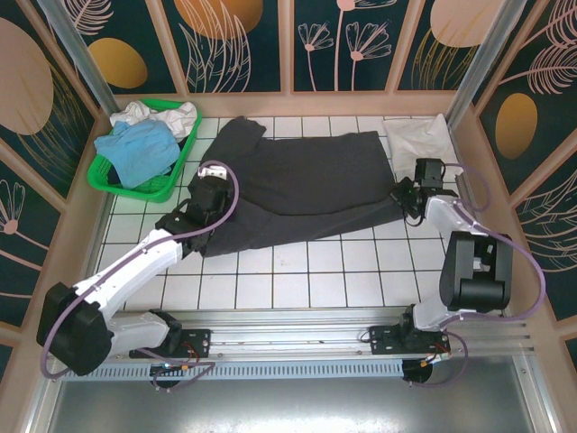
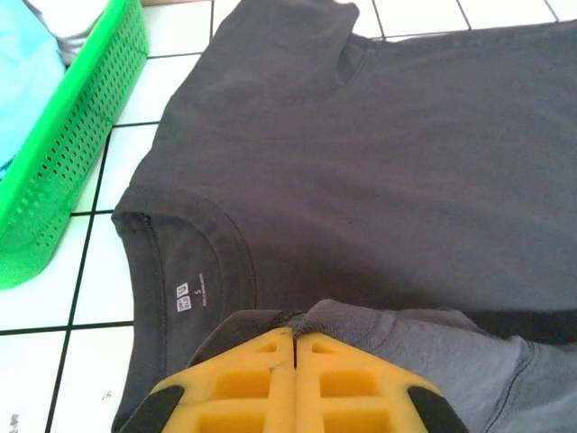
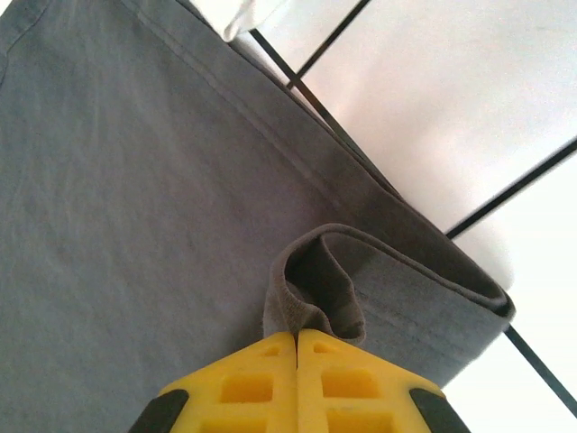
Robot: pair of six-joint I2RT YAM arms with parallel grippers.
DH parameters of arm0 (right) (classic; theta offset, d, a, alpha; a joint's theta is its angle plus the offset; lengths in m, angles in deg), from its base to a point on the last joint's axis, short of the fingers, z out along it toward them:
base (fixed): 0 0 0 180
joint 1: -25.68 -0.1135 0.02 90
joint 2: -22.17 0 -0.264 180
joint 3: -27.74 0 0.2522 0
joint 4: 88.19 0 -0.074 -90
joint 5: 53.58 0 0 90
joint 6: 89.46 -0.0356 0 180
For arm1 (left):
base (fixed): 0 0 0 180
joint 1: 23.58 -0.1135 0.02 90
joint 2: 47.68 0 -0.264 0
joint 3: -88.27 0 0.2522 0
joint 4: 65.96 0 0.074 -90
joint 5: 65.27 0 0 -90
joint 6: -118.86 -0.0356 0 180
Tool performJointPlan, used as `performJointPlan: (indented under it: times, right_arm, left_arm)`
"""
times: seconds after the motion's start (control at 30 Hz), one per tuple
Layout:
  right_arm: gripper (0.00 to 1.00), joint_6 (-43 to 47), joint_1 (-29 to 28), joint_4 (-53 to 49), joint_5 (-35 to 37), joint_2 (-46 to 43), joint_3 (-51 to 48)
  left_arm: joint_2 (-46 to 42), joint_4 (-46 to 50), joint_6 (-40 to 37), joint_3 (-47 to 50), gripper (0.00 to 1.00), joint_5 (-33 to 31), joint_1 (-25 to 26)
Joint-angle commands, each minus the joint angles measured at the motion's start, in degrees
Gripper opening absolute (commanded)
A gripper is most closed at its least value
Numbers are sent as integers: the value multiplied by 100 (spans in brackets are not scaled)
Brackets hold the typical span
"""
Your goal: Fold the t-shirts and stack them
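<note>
Quick rundown: the charcoal t-shirt (image 1: pixel 306 180) is lying spread out on the white tiled desk (image 1: pixel 297 271), just beside the green basket (image 1: pixel 101 178). Its collar end is the end nearest the basket and the hem end points away from it. One sleeve pokes out toward the back wall, about level with the basket's far end. It's mostly flat, with some rumpling along the near edge.

The left end effector (image 1: pixel 209 180) sits on the collar end, close to the basket. From its wrist cam the yellow fingers are pressed together with a little bunch of the dark cloth pinched between them, right behind the collar. You can see the neck label (image 2: pixel 185 296) inside the collar, and the basket's perforated wall off to the side.

The right end effector (image 1: pixel 407 194) is at the hem corner farthest from the basket. Its fingers are also together, clamped on a raised fold of the hem that loops up into the tips.

Inside the basket there's the light blue t-shirt (image 1: pixel 140 149) crumpled up, with white t-shirts (image 1: pixel 162 115) bunched at the basket's far end.

Well apart from the basket, past the hem end of the dark shirt, a folded white t-shirt (image 1: pixel 415 135) lies on the desk right up against the hem.
</note>
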State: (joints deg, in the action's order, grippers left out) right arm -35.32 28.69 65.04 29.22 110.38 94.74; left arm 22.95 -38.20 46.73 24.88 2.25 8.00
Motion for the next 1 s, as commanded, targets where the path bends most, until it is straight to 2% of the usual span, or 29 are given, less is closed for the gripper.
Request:
performJointPlan:
  times: [0.0,0.33,0.77,0.97]
  right_arm:
    - [0,199,-19,54,16,266,390]
    - [0,385,-10,-92,279,796,671]
    - [0,368,-54,-171,272,1333,1125]
    - [6,408,-57,-269,266,1572,1357]
  left_arm:
    - [169,-353,-207,-217,0,241,-196]
    - [812,-469,-227,-430,0,-116,-631]
    - [1656,-557,-26,-1047,0,-501,-824]
    - [2184,-601,-181,-1366,0,-484,-848]
